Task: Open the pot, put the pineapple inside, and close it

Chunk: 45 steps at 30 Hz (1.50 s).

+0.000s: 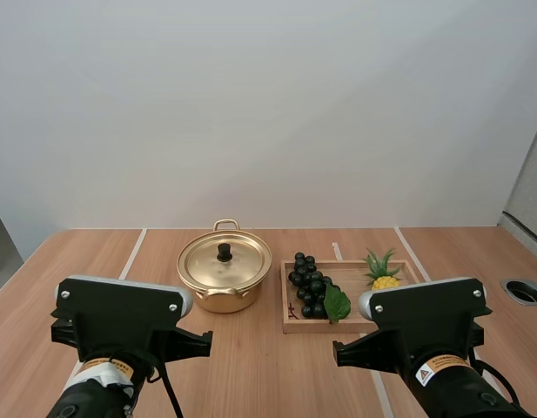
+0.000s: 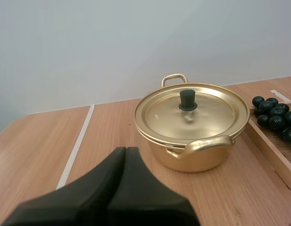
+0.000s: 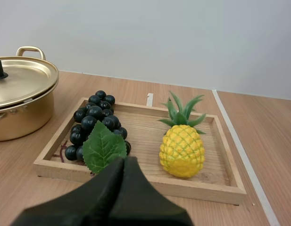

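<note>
Gold pot (image 2: pixel 202 160) beyond left gripper (image 2: pixel 126 149), pineapple (image 3: pixel 182 150) beyond right gripper (image 3: pixel 124 160), each with 2 fingers (image 2: pixel 103 188) together.

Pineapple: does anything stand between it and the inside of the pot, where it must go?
Yes. The lid sits closed on the pot, so the way in is blocked. The bunch of grapes lies in the wooden tray between the pineapple and the pot, so a straight low path would meet it.

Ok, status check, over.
Left gripper, right gripper shut, empty. Lid on pot. Pineapple in tray beside grapes. Nothing over the lid.
</note>
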### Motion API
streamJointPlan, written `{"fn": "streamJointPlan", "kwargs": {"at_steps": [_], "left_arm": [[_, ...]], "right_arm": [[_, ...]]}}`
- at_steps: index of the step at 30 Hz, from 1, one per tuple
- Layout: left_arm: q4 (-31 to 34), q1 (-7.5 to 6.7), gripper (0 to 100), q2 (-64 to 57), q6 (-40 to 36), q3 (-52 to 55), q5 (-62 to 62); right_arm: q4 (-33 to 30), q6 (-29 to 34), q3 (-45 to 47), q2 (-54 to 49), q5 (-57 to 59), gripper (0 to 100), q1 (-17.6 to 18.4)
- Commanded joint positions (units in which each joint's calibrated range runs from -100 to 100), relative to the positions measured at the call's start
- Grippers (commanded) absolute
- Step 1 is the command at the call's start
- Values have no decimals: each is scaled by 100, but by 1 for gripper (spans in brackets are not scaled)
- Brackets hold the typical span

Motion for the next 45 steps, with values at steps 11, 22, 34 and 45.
{"fn": "streamJointPlan", "kwargs": {"at_steps": [11, 22, 34, 45], "left_arm": [[-3, 53, 0, -22, -59, 10, -133], [-3, 12, 0, -22, -59, 10, -133], [-3, -54, 0, -22, -59, 10, -133], [-3, -109, 0, -22, -59, 10, -133]], "right_arm": [[-16, -54, 0, -37, -35, 0, -8], [-16, -54, 0, -37, -35, 0, -47], [-16, -54, 0, -37, -35, 0, -134], [-16, -54, 0, -37, -35, 0, -222]]}}
